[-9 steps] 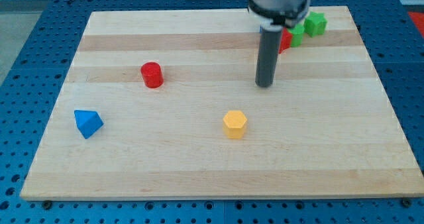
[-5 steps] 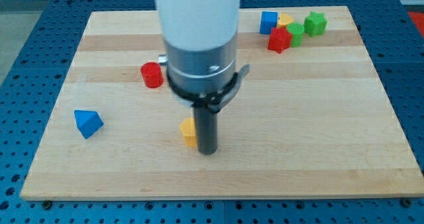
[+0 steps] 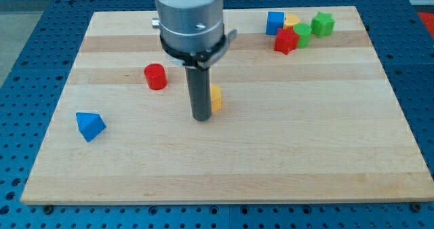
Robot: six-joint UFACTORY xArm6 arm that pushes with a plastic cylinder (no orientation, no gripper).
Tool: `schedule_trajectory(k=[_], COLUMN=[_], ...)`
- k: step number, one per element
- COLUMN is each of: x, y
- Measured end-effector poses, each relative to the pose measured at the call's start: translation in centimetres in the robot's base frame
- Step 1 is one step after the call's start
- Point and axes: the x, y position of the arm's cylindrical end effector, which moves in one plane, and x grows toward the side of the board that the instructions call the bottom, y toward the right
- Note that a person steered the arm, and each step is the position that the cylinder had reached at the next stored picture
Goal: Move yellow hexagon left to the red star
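Note:
The yellow hexagon (image 3: 215,99) lies near the board's middle, partly hidden behind my rod. My tip (image 3: 201,118) rests on the board just left of and slightly below the hexagon, touching or almost touching it. The red star (image 3: 285,41) sits at the view's top right, far to the right of and above the hexagon.
A blue cube (image 3: 274,22), a yellow block (image 3: 292,19) and two green blocks (image 3: 302,34) (image 3: 323,24) cluster around the red star. A red cylinder (image 3: 155,76) stands left of my rod. A blue pyramid-like block (image 3: 89,126) lies at the left.
The yellow hexagon has moved up and to the right from the lower middle of the board. My rod moved up with it and now stands on its left side.

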Motion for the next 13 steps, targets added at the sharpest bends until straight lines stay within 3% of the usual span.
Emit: schedule_trajectory(k=[3,7,9,11,13], x=[-7.2,-7.4,-9.6,-6.6,-12.1], y=[2.3,5.7,5.8,9.2,9.7])
